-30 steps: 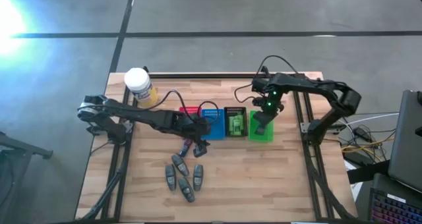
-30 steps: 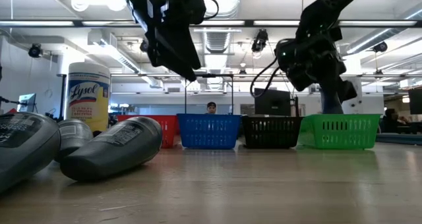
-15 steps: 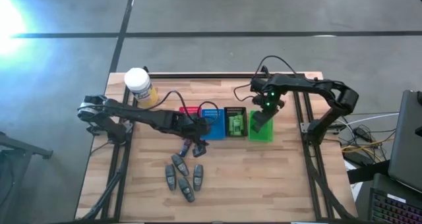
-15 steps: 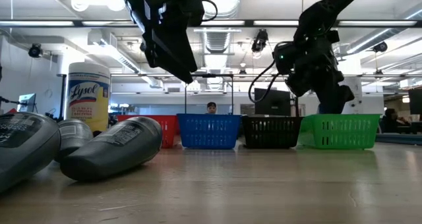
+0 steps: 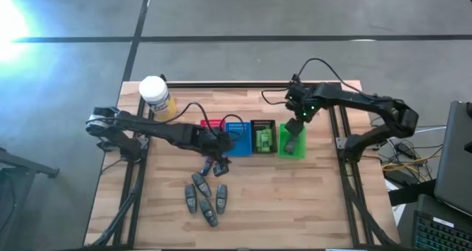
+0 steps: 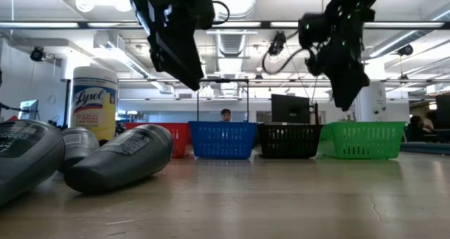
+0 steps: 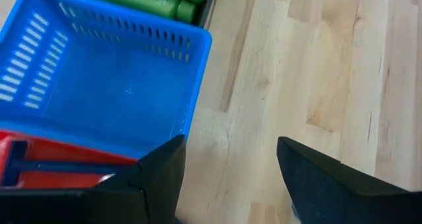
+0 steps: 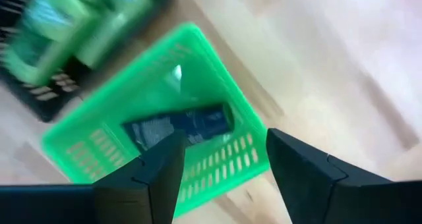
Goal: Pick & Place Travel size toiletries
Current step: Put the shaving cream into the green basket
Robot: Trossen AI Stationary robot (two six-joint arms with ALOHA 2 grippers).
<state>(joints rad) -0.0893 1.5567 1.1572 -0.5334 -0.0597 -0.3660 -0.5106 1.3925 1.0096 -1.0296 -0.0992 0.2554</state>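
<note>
Two grippers are over the table. The right gripper point(image 5: 298, 118) hangs above the far end of the green basket point(image 5: 291, 152), its fingers point(image 8: 310, 184) spread apart with nothing between them. Below it, inside that basket, lies a dark tube point(image 8: 179, 128), flat on the basket floor; in the high view its long axis runs roughly near to far. Just left of the green basket stands the black basket point(image 5: 263, 136), holding bright green tubes point(image 5: 263, 139).

The left gripper point(image 5: 219, 157) hovers just near of the blue basket point(image 5: 237, 136), its fingers point(image 7: 155, 178) wide apart and empty over bare wood. Just left of its fingers lies one small dark tube point(image 5: 213, 167), and nearer a cluster of grey oval tubes point(image 5: 204, 198), most lying with their long axes roughly near to far. The red basket point(image 5: 212, 124) sits left of the blue one, and a yellow jar point(image 5: 156, 96) stands at the far left corner.
</note>
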